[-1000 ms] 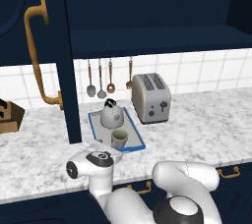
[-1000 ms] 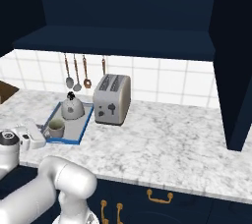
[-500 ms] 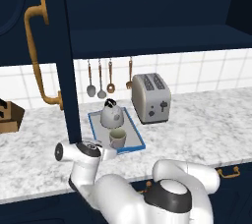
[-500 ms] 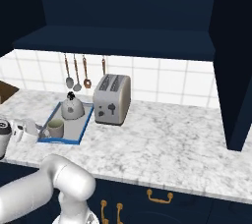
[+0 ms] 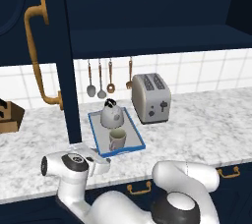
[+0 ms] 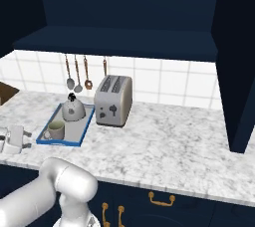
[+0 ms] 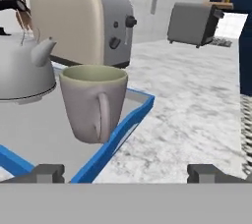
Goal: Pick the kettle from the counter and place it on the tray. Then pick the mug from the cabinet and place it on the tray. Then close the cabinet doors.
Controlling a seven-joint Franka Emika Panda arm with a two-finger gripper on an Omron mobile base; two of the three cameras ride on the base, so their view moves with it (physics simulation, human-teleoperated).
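The pale grey kettle [image 5: 111, 113] [image 6: 72, 110] [image 7: 22, 68] with its black knob stands at the back of the blue-rimmed tray [image 5: 93, 132] [image 6: 79, 130] [image 7: 120, 134]. In front of it on the tray stands the grey-green mug [image 5: 117, 139] [image 6: 55, 130] [image 7: 93, 101], upright, handle toward the hand. My gripper [image 5: 96, 157] [image 6: 14, 139] [image 7: 128, 174] hovers low over the counter [image 5: 197, 129] just off the tray's near left corner, open, with nothing between its fingertips [image 7: 47, 173]. The cabinet [image 5: 147, 39] stands open above, its left door [image 5: 19, 26] swung out.
A silver toaster [image 5: 151, 98] [image 6: 113, 100] [image 7: 78, 21] stands right of the tray. Utensils [image 5: 101, 78] hang on the tiled wall. A knife block [image 5: 10, 117] sits far left. The open right door [image 6: 239, 71] juts out. A brass handle [image 5: 37, 56] curves off the left door.
The hand has drawn back a little to the left, away from the mug, and the arm's links have folded lower. Kettle and mug stay put on the tray.
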